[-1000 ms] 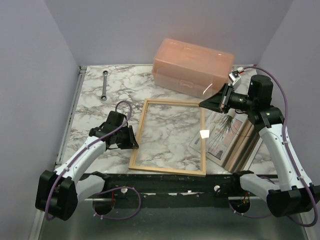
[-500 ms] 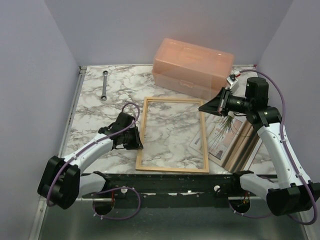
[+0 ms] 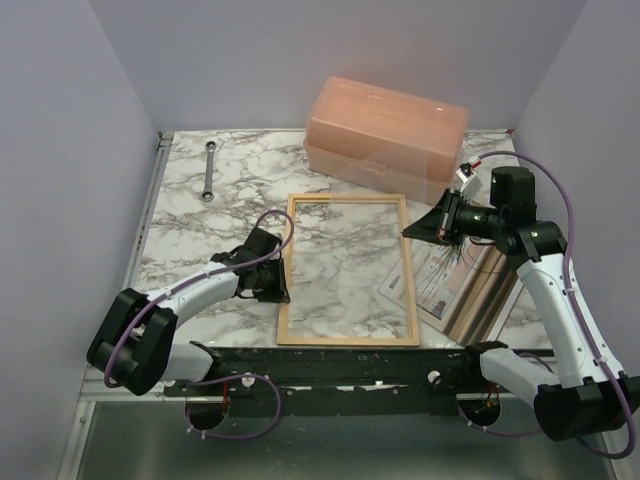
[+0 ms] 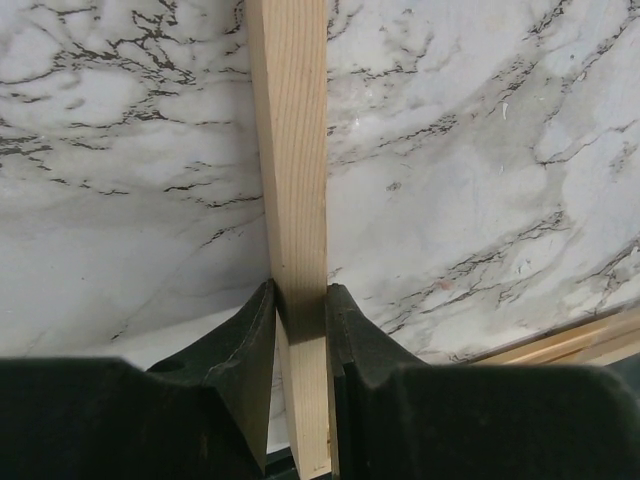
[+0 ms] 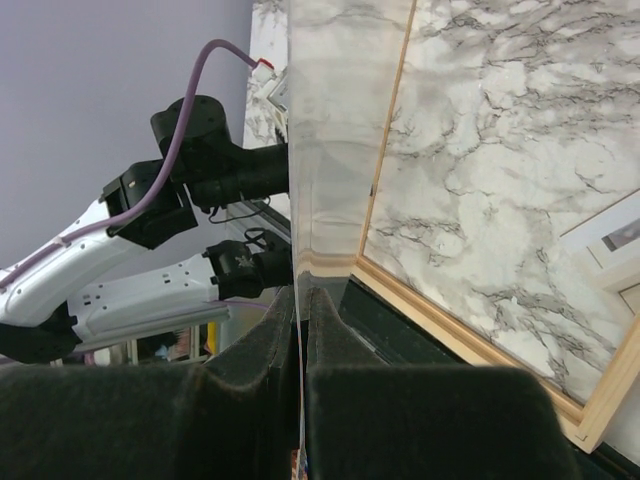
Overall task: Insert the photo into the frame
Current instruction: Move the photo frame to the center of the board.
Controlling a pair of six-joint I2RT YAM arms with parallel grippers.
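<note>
The frame [image 3: 345, 200] was a large, thin rectangle of pale wood with narrow moulding. It lay flat in the middle of the marble worktop [image 3: 190, 230], its long sides running up the picture and the marble showing through its opening. The left gripper [image 3: 280, 288] was clamped on the frame's left rail low down; the left wrist view showed one black finger on each side of the wood strip [image 4: 290, 150], pressed against it. The photo [image 3: 440, 285], a pale print of a spindly plant with a white border, lay tilted just right of the frame on a stack of brown panels [image 3: 490, 290] at the lower right. Its lower-left corner reached past the frame's right rail into the opening, and the rail appeared to cross over it. The right gripper [image 3: 408, 232] hung at the upper part of that right rail, above the top of the photo. Its fingers were pinched almost together on a thin glossy sheet [image 5: 330, 150] that mirrored the marble, was seen nearly edge-on, and was barely visible from above. The frame's top rail sat just below the peach box [image 3: 385, 130], and its bottom rail ran close to the worktop's lower edge. The open marble lay to the left and upper left, where only a wrench [image 3: 208, 170] rested, well apart from the frame.
</note>
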